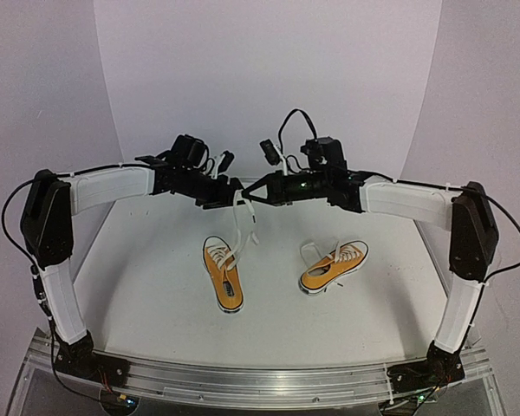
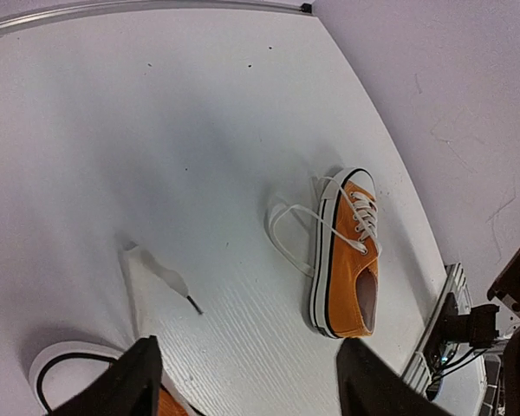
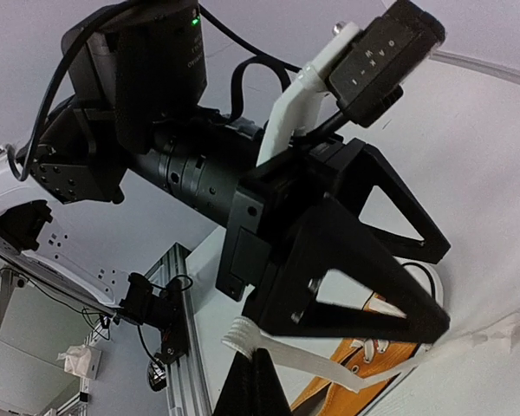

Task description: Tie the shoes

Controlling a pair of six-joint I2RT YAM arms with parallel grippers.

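Two orange-yellow sneakers lie on the white table: the left shoe [image 1: 224, 274] and the right shoe [image 1: 334, 266]. Both grippers meet in the air above the left shoe. My right gripper [image 1: 250, 194] is shut on the end of a white lace [image 1: 239, 227] that rises taut from the left shoe; the pinch shows in the right wrist view [image 3: 256, 368] with the lace [image 3: 329, 364]. My left gripper [image 1: 229, 194] faces it, jaws wide apart with nothing between them; its fingers [image 2: 139, 381] frame the table. The right shoe's laces [image 2: 286, 227] lie loose.
The white curved backdrop [image 1: 269, 78] rises behind the table. An aluminium rail [image 1: 243, 381] runs along the near edge by the arm bases. The left arm's wrist and camera [image 3: 390, 52] fill the right wrist view.
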